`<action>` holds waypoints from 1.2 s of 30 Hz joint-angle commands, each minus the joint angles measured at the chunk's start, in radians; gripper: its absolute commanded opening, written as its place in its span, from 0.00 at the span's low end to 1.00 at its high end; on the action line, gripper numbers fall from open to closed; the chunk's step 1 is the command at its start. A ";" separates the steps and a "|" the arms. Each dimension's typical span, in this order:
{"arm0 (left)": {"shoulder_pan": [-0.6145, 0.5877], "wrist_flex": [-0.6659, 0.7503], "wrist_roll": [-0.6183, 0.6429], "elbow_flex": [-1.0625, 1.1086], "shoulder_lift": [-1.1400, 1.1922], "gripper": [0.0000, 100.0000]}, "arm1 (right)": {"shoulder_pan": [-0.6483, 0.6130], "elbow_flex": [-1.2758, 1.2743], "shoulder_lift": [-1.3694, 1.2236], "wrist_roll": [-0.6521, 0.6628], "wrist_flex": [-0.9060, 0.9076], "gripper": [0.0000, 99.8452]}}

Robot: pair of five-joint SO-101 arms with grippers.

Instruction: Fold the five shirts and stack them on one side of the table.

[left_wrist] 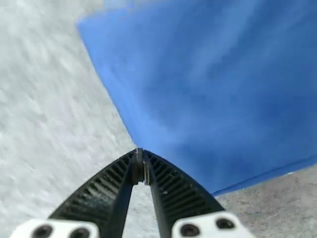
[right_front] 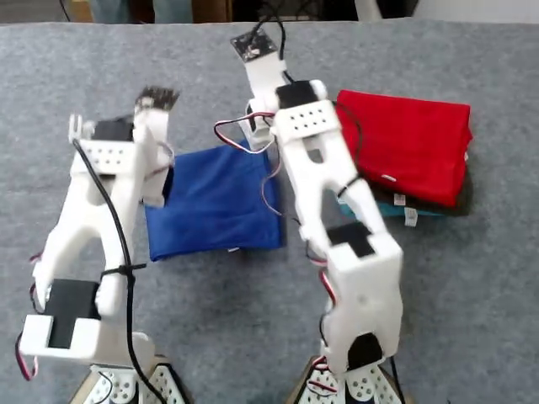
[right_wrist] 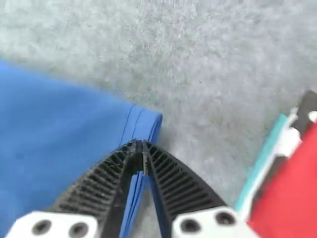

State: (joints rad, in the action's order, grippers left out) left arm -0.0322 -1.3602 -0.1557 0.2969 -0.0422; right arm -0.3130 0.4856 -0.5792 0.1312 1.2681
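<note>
Two closed tools are set at the blue shirt (right_front: 215,202), laid mid-frame on the bench (right_front: 472,278): left tool (left_wrist: 139,166) at its left edge, right tool (right_wrist: 142,151) at its upper right corner; whether cloth is held cannot be told. A red shirt (right_front: 408,143) is stacked at upper right.

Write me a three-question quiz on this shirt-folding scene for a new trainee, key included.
1. True or false: the red shirt lies on top of the stack on the grey table.
2. At which shirt's edge do the left pincer and the right pincer both sit? A. red shirt B. blue shirt C. yellow shirt
3. Fill in: in its own wrist view, the left pincer's jaws are ____.
Key: 1 true; 2 B; 3 shut.
</note>
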 commanded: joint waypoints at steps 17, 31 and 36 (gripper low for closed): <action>0.070 0.058 0.095 0.041 0.137 0.03 | 0.061 0.797 -0.458 -0.006 0.400 0.01; -0.088 0.101 0.091 -0.168 -0.015 0.03 | 0.057 0.492 0.045 -0.127 0.500 0.01; -0.122 0.175 0.097 -0.237 0.190 0.03 | -0.020 0.053 0.321 -0.170 0.462 0.01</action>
State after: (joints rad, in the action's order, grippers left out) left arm -0.1381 -1.2236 -0.0683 0.1419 0.0760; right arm -0.2823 0.7772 -0.4427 -0.0253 1.7591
